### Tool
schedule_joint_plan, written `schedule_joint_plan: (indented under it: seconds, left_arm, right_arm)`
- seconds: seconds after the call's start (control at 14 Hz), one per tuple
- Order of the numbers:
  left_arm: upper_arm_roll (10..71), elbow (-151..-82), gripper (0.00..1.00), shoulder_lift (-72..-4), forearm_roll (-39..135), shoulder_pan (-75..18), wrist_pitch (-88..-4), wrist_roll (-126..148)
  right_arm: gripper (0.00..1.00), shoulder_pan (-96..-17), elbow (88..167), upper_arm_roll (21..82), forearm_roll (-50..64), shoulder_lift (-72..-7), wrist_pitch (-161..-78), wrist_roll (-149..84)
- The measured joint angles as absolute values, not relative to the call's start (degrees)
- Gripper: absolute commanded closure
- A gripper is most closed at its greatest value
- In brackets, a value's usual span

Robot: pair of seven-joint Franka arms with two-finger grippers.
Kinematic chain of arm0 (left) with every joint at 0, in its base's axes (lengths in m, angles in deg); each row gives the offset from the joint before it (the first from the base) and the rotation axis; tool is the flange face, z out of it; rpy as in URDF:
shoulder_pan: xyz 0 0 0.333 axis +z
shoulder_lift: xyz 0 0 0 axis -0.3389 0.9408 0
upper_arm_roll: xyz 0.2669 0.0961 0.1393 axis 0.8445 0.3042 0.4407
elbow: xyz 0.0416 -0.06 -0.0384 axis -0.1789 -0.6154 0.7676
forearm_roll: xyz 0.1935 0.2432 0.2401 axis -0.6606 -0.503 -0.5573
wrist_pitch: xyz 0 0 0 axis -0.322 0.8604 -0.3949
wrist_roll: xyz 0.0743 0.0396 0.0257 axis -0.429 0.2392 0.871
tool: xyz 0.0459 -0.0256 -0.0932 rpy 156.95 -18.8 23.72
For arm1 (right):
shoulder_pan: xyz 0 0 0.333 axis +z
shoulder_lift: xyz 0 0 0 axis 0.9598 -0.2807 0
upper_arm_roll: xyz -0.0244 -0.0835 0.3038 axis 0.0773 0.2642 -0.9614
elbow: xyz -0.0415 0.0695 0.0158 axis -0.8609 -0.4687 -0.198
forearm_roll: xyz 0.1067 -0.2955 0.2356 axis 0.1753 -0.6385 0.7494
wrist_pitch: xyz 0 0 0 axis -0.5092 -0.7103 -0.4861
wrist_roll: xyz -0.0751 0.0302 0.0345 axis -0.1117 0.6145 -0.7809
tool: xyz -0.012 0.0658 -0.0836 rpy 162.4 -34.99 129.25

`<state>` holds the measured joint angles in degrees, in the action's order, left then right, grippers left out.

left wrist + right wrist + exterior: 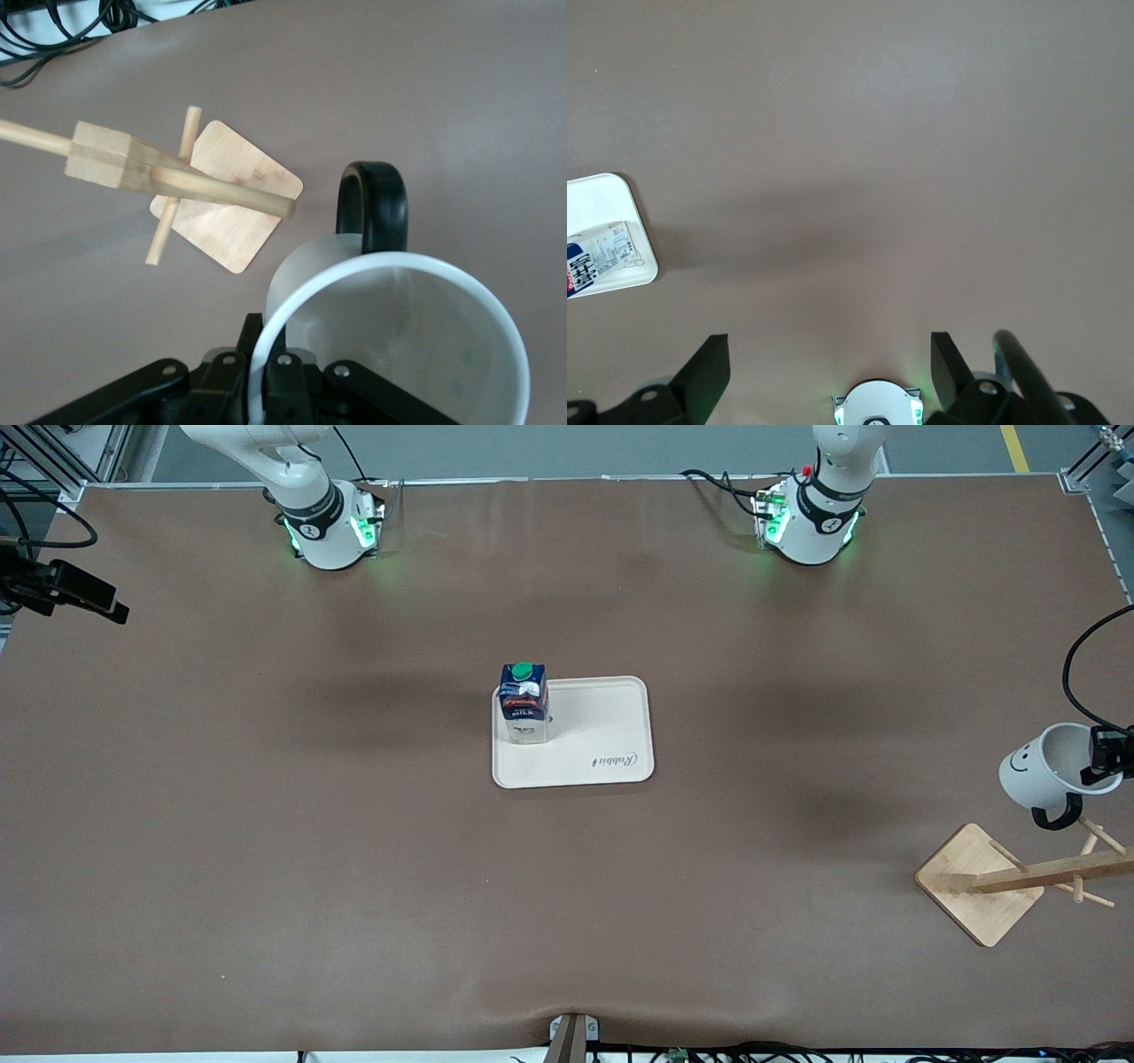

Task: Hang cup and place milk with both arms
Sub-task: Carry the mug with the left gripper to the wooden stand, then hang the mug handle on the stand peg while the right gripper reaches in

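Observation:
The white cup (1041,766) with the smiley face hangs tilted in my left gripper (1107,757), which is shut on its rim over the wooden rack (979,881) at the left arm's end of the table. In the left wrist view the fingers (288,372) pinch the cup's rim (399,345); its black handle (372,208) points toward the rack's pegs (226,190) and touches none of them. The milk (523,704) stands upright on the cream tray (602,735). My right gripper (830,341) is open and empty, high over bare table (115,611).
The milk stands on the part of the tray nearest the right arm; tray (602,190) and milk (598,257) show at the edge of the right wrist view. The rack stands upright, its pegs over the table. Brown mat covers the table.

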<state>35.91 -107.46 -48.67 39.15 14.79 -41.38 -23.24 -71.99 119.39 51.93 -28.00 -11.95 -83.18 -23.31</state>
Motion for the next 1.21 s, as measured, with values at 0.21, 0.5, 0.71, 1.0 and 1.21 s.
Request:
schedule_joint_plan:
  seconds: [0.21,0.5,0.71,1.0,1.21]
  left_arm:
    - [36.0,-107.4,1.00,-47.3,41.9,17.1,-42.4,-27.9]
    - [36.0,-107.1,1.00,-45.9,42.0,18.4,-43.4,-29.4]
    - [36.0,-106.0,1.00,-45.5,42.1,18.7,-43.5,-29.4]
    - [36.0,-103.8,0.00,-43.4,42.1,19.0,-43.5,-30.2]
    - [35.7,-102.4,0.00,-43.1,42.1,18.9,-43.5,-30.0]
  right_arm:
    - [0.00,-71.8,119.3,51.6,-28.0,-15.2,-83.7,-23.3]
    - [0.00,-70.7,117.3,51.3,-28.0,-17.4,-85.2,-23.3]
    - [0.00,-70.1,116.9,51.2,-28.0,-17.7,-86.2,-23.2]
    - [0.00,-70.1,117.9,51.2,-27.5,-23.0,-84.2,-23.3]
    - [0.00,-69.1,117.9,51.1,-25.1,-26.8,-82.2,-23.2]
